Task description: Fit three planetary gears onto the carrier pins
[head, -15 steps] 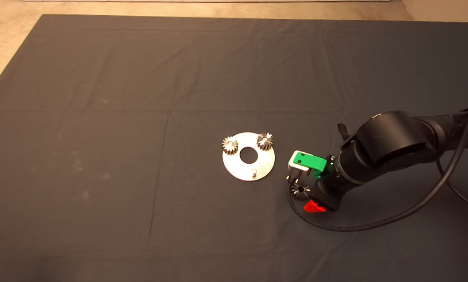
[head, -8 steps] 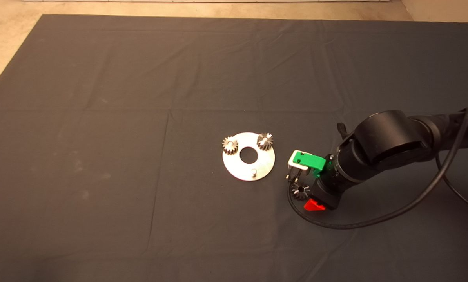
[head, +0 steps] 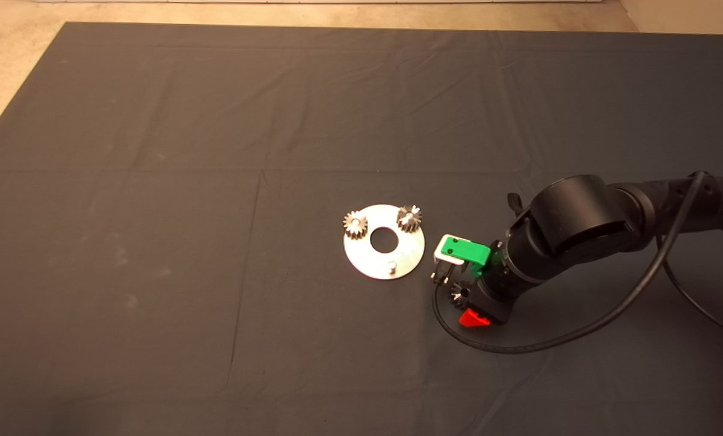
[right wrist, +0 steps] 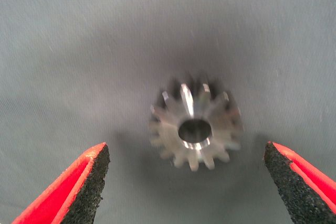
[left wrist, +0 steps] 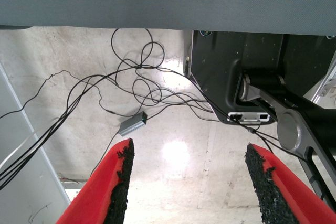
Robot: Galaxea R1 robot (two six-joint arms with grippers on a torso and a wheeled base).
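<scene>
right pincer (right wrist: 186,182) (fingers spread) straddles loose gear (right wrist: 195,127); not touching

Dim warm light over my mat (head: 155,181). Close under my right wrist, the loose gear (right wrist: 195,128) is motion-blurred over a soft shadow. Glare patch on the floor (left wrist: 176,153) past the desk's edge.

Black arm (head: 585,233), looping cable (head: 579,336), green camera bracket, red fingers (right wrist: 73,190).
</scene>
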